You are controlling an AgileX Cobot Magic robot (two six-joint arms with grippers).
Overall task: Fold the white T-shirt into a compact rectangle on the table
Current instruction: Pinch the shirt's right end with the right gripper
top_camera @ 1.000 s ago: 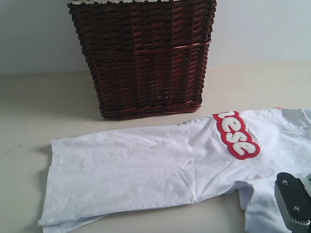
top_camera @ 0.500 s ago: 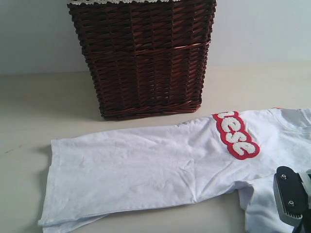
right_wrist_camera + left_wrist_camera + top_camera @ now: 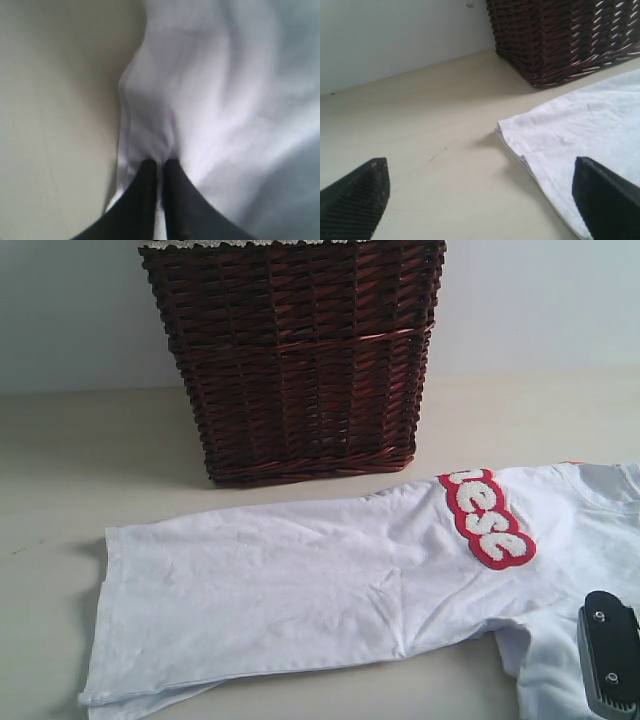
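A: How do the fingers of the right gripper (image 3: 161, 165) stand?

B: They are pressed almost together, with only a thin slit between them. A fold of the white T-shirt (image 3: 300, 580) is pinched in this slit, and the cloth gathers in soft wrinkles toward the tips. The fingers are black, smooth and tapering.

A: And the arm behind them?

B: In the exterior view only its black body with two small screws shows, at the lower right corner of the frame, over the sleeve part of the shirt.

A: The left gripper (image 3: 479, 170)?

B: Its two fingers (image 3: 355, 197) are spread wide and hold nothing. The inner pad of one has a fine ribbed texture. They are held well above the table (image 3: 60, 460), near the hem corner of the shirt, where two layers of cloth show at the edge.

A: Where does the shirt lie?

B: Flat on the table, across the lower half of the exterior view, hem to the left. A red band (image 3: 487, 520) with fuzzy white letters curves at the right. The table is pale cream and smooth. Behind the shirt stands a dark brown wicker basket (image 3: 300, 360), tightly woven, with white lace trim (image 3: 250, 244) at its rim.
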